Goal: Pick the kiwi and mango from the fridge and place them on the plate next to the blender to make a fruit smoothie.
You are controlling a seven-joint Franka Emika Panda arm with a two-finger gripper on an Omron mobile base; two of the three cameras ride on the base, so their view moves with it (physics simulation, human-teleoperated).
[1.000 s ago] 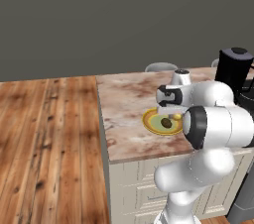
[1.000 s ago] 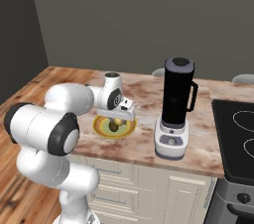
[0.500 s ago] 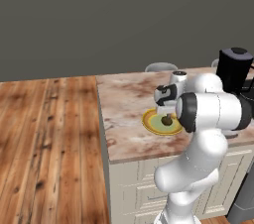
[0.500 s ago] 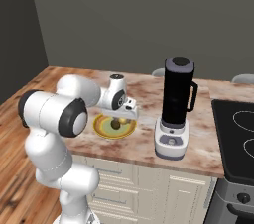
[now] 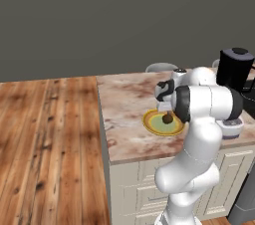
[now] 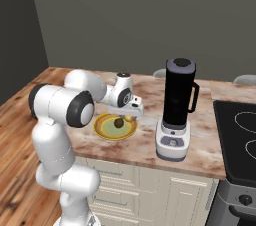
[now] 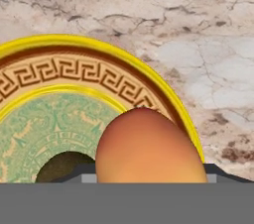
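One mango (image 7: pixel 149 146) pinched in your jaws above the plate (image 7: pixel 99 52), kiwi (image 7: pixel 64 167) on the plate beside it, kiwi half hidden.

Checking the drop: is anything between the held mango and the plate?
Nothing visible blocks it. The mango, gripped in the jaws, hangs over the plate at its rim. The kiwi already lies on the plate beside it, leaving bare plate for the mango.

The brown kiwi (image 6: pixel 118 122) lay on the yellow-rimmed plate (image 6: pixel 106 132); the orange mango (image 7: pixel 149 148) hung above the plate's three-o'clock edge; the black blender (image 6: pixel 176 110) stood at three o'clock.
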